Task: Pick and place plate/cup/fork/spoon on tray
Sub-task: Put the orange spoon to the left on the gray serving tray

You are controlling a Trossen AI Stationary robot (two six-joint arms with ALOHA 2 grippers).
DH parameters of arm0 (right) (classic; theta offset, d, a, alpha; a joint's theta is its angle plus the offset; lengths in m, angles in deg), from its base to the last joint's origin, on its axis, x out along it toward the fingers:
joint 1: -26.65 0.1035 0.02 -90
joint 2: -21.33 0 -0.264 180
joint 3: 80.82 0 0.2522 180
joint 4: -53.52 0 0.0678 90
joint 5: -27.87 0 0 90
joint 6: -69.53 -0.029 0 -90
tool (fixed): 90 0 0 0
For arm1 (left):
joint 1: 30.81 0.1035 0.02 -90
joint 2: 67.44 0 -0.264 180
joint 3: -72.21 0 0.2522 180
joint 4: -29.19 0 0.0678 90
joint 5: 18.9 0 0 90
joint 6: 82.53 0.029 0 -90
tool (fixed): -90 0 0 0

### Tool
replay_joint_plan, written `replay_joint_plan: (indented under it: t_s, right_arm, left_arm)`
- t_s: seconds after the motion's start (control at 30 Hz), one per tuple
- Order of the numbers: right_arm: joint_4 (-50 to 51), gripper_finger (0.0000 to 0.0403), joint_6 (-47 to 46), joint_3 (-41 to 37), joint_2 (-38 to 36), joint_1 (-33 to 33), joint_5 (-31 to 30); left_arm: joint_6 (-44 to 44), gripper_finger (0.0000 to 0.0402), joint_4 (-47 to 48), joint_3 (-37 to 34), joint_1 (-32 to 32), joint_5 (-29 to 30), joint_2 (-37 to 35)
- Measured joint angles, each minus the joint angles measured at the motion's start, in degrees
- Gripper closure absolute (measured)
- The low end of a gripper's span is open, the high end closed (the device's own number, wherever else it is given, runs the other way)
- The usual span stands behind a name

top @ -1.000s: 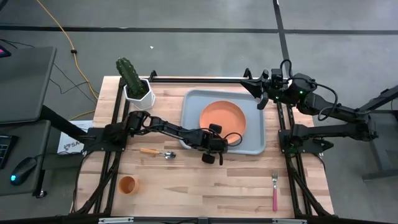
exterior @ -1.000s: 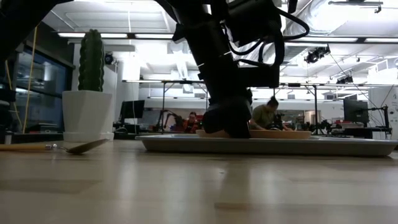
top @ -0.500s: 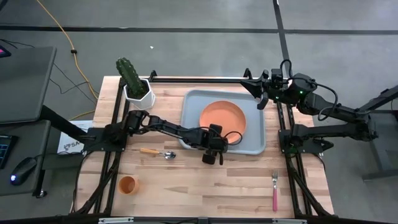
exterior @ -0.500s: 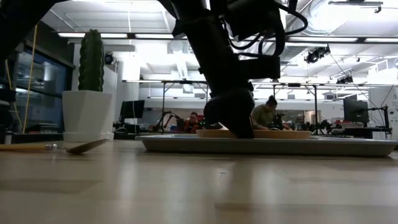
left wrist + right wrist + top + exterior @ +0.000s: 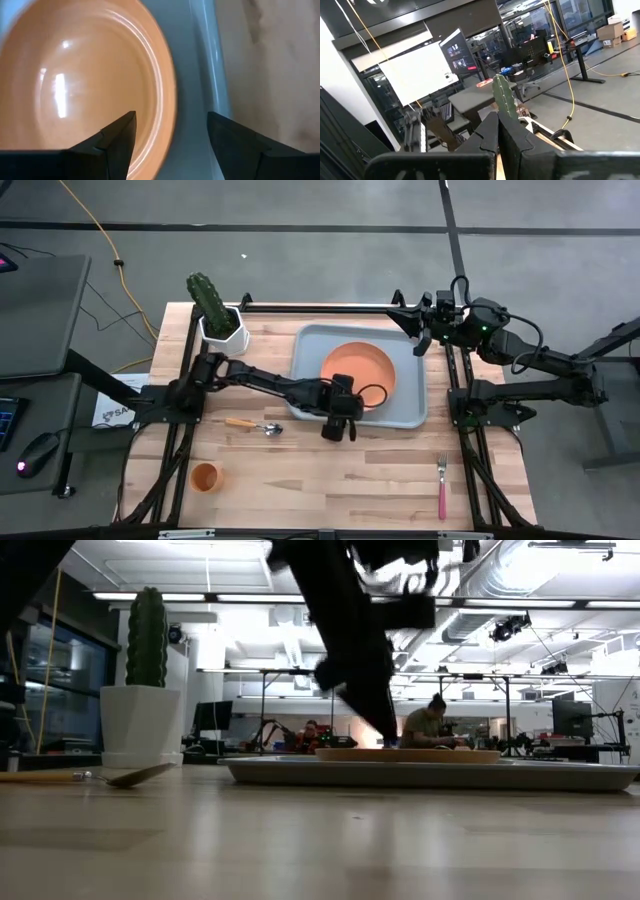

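Note:
The orange plate (image 5: 358,373) lies flat in the grey-blue tray (image 5: 410,405). My left gripper (image 5: 346,393) hangs open just above the plate's near rim (image 5: 167,95), one finger over the plate and one over the tray floor, clear of both in the low view (image 5: 383,730). The spoon (image 5: 256,425), the orange cup (image 5: 205,477) and the pink-handled fork (image 5: 441,485) lie on the bare wood. My right gripper (image 5: 421,340) is shut at the table's far right, holding nothing.
A cactus in a white pot (image 5: 218,318) stands at the far left corner, left of the tray. Dark arm frames run along both table sides. People sit in the room beyond the table in the low view.
My left gripper has opened, let go of the plate's near rim and risen off it, drifting slightly toward the table's left. The plate stays flat in the tray.

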Motion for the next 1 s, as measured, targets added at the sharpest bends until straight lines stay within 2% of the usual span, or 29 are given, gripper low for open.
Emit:
replay_joint_plan:
  t_s: [0.2, 0.43, 0.6, 0.73, 1.0]
  right_arm:
    - [0.13, 0.0402, 0.3, 0.0, 0.0, 0.01, 0.0]
    - [0.22, 0.0402, 1.06, 0.0, 0.0, 0.01, 0.0]
    - [0.22, 0.0402, 1.15, 0.0, 0.0, 0.02, 0.0]
    - [0.22, 0.0402, 1.15, 0.0, 0.0, 0.02, 0.0]
    - [0.22, 0.0402, 1.16, 0.0, 0.0, 0.01, 2.2]
  left_arm:
    - [-1.42, 0.0171, 2.48, 0.0, -0.02, -1.24, -8.83]
    - [-6.46, 0.0172, 4.64, 0.02, -0.02, -1.73, -22.74]
    - [-13.65, 0.0172, 2.5, -0.97, 0.97, -6.23, -32.55]
    - [-18.58, 0.0172, -2.6, -6.37, 2.03, -8.77, -40.06]
    - [-28.37, 0.0172, -21.13, -24.69, 1.5, -12.06, -53.58]
